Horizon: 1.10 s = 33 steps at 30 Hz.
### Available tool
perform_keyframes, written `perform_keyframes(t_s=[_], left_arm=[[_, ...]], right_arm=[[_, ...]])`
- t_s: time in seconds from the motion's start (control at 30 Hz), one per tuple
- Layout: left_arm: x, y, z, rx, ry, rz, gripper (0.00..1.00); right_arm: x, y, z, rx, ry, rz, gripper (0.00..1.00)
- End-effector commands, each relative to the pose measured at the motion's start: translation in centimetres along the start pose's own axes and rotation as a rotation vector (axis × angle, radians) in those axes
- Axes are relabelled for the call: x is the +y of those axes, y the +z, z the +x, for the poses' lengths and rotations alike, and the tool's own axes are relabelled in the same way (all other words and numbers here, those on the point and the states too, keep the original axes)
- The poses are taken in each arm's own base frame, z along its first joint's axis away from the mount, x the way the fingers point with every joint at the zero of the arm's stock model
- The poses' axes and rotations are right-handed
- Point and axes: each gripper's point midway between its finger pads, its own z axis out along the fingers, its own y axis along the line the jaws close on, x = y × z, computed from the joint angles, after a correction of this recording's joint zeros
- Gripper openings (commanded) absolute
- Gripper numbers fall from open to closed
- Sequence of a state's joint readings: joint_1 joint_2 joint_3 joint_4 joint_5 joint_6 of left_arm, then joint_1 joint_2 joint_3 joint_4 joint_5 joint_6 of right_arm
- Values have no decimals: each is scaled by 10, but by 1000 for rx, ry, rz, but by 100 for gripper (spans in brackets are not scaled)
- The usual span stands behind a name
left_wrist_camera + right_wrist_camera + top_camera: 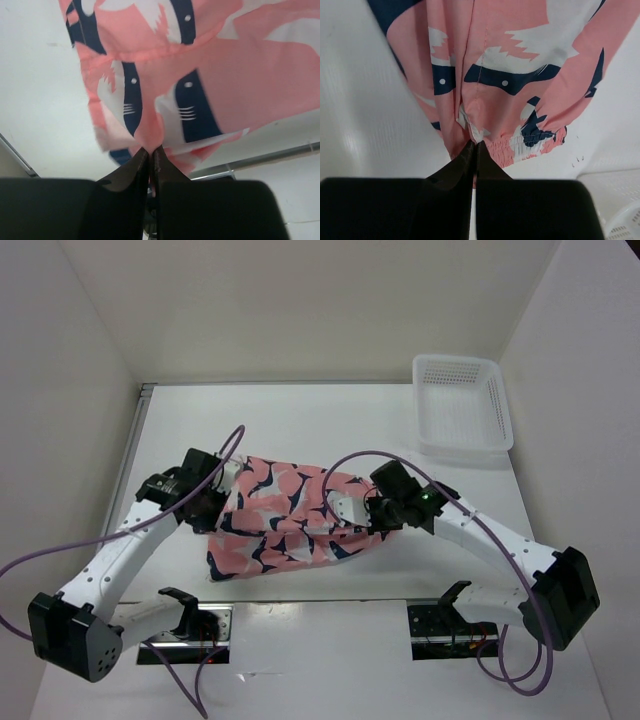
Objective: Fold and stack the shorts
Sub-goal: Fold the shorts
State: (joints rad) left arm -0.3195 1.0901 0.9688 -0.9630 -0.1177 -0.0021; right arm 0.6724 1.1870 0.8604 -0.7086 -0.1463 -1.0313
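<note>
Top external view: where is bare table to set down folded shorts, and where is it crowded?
Bare table runs behind the shorts to the back wall, bordered right by the white basket. A narrower strip lies between shorts and arm bases. Crowded: the shorts' two ends, where left pincer and right pincer pinch the fabric.

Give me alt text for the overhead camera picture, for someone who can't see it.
Pink shark-print shorts lie bunched in the middle of the table, with the left gripper at their left edge and the right gripper at their right side. A white mesh basket sits at the far right corner.
</note>
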Motion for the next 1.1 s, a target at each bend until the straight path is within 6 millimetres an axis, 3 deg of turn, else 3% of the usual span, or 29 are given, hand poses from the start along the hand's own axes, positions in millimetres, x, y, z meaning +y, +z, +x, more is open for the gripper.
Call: perform_keyframes(t_s=[0.0,0.03,0.1,0.13,0.17,0.27,0.33,0.37,0.4,0.47,0.5,0.53,0.57,0.67,0.7,0.77,0.9,1.07], left_arm=[[5,8,27,88,11,-34,14],[4,10,31,100,12,-33,16],[-1,13,35,120,13,-9,30],[-1,13,35,120,13,-9,41],[-2,9,34,112,12,0,54],[2,1,28,63,8,-16,61],[11,-7,12,-16,-1,-63,69],[12,-9,2,-54,-5,-66,69],[11,-13,-8,-87,-9,-59,69],[10,2,-11,-8,-31,-24,63],[-3,17,-8,82,-49,75,60],[-8,15,-10,123,-76,130,51],[-6,19,-11,143,-102,146,49],[-19,23,-11,220,-135,252,49],[-23,27,-3,277,-142,271,49],[-17,33,-3,300,-137,239,51],[5,49,9,324,-115,103,56],[9,61,33,376,-105,59,62]], right_arm=[[3,-6,10,50,-142,-5,0],[6,-4,12,55,-141,-13,0],[9,-2,14,65,-168,-23,2],[11,-2,16,63,-169,-19,16],[11,-4,16,57,-185,-9,63],[11,-7,12,36,-231,39,72],[7,-9,12,30,-235,78,84],[-4,-16,5,5,-228,143,90],[-8,-19,1,-12,-206,171,91],[-24,-29,-12,-66,-162,252,91],[-28,-32,-18,-94,-75,274,88],[-31,-34,-21,-106,-30,279,87],[-36,-36,-30,-123,11,267,87],[-34,-35,-47,-161,185,184,84],[-29,-25,-51,-164,223,131,83],[-30,-22,-61,-186,316,101,82],[-21,-5,-63,-194,369,44,82],[0,6,-44,-121,304,-21,85]])
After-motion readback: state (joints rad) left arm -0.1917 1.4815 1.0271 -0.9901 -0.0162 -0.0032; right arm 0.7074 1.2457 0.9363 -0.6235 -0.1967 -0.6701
